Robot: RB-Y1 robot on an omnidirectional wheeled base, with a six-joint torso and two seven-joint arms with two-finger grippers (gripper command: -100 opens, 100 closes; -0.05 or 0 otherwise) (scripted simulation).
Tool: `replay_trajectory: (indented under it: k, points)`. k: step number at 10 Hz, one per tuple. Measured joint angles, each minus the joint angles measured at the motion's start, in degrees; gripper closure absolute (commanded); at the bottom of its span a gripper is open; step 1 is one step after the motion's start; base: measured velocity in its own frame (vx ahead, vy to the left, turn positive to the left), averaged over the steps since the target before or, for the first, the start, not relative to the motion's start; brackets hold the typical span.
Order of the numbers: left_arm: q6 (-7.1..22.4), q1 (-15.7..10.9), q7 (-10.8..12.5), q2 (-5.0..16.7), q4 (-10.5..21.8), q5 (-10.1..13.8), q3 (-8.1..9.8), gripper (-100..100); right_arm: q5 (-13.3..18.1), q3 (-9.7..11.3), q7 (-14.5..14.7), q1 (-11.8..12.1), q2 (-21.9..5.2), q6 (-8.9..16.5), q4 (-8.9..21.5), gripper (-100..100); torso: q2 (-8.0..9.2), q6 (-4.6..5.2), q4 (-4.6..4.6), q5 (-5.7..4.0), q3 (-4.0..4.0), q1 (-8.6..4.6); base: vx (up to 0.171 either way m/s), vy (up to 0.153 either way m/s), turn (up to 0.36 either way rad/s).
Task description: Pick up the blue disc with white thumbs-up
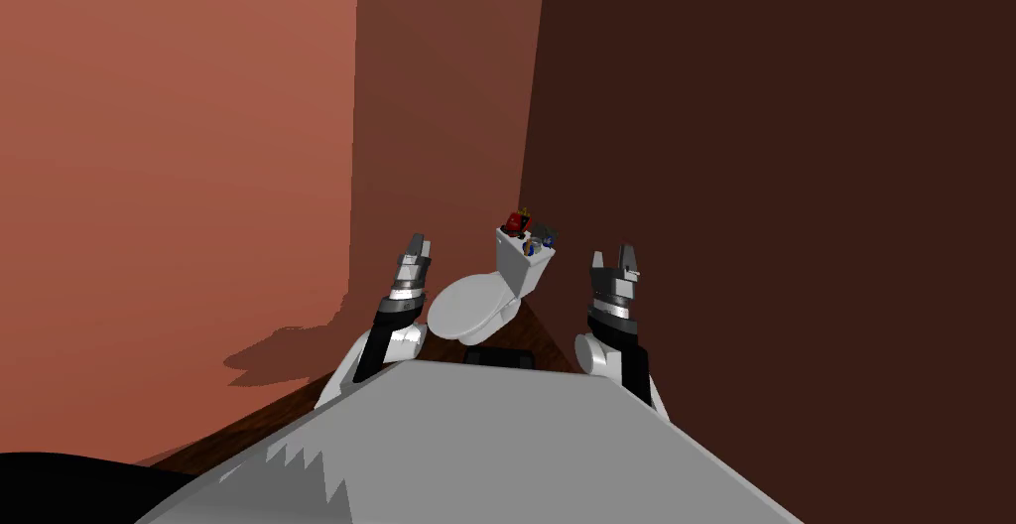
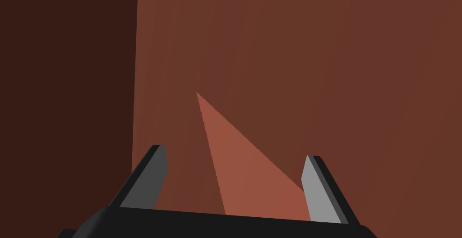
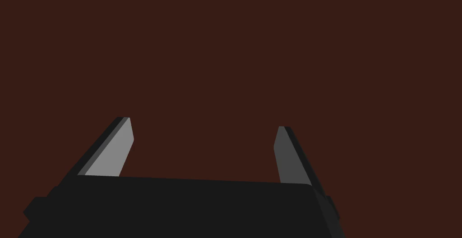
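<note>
Red-brown walls (image 1: 179, 151) meet at a corner, the rt-hand side in deep shadow, w/ a strip of dark wood floor (image 1: 288, 404) showing below. A white toilet (image 1: 474, 305) stands in that corner, lid down, its tank (image 1: 523, 268) backed toward the line where the walls meet. The robot's 2 arms are raised on either side of it. The left gripper (image 1: 416, 243) is just beside the lid and the right gripper (image 1: 613, 254) is near the tank's other side, neither touching anything. Both are released, w/ blades spread wide in the wrist views & nothing held between them. A cluster of small things sits on the tank top: a red item (image 1: 516, 220) at the back, a dark item (image 1: 547, 237) next to it, & the blue disc (image 1: 530, 247) toward the front edge, too small for its mark to be read. The disc lies between the 2 grippers, apart from both
</note>
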Motion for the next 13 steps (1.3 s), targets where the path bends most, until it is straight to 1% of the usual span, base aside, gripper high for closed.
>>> replay_trajectory:
  k: [2, 7, 9, 11, 13]
  points:
    - [0.00, 0.00, 0.00, 0.00, 0.00, 0.00, 0.00, 0, 0.31, 0.00, -0.05, 0.05, -2.36, 0.11, 0.58, -100, 0.00, -0.01, 0.00, 0.00, 0.00, 0.00, 0.000, 0.005, 0.065]
    - [0.00, 0.00, 0.00, 0.00, 0.00, 0.00, 0.00, 0, 2.05, -0.06, -0.42, 0.84, -10.47, 1.41, 2.58, -100, 0.00, -0.01, 0.00, 0.00, 0.00, 0.02, 0.000, 0.009, 0.102]
    - [0.00, 0.00, 0.00, 0.00, 0.00, 0.00, 0.00, 0, 3.04, -0.25, -0.65, 0.70, -14.02, 2.26, 4.16, -100, -0.01, -0.01, 0.00, 0.00, -0.01, 0.02, 0.000, 0.013, 0.146]
    - [0.00, 0.00, 0.00, 0.00, 0.00, 0.00, 0.00, 0, 4.40, 0.03, -0.69, 1.43, -17.30, 2.92, 5.36, -100, -0.01, -0.01, 0.00, 0.01, 0.00, 0.03, 0.000, 0.014, 0.143]
    - [0.00, 0.00, 0.00, 0.00, 0.00, 0.00, 0.00, 0, 5.45, -0.41, -1.20, 1.73, -21.04, 3.29, 7.43, -100, -0.01, -0.01, 0.00, 0.01, -0.01, 0.03, 0.001, 0.012, 0.104]
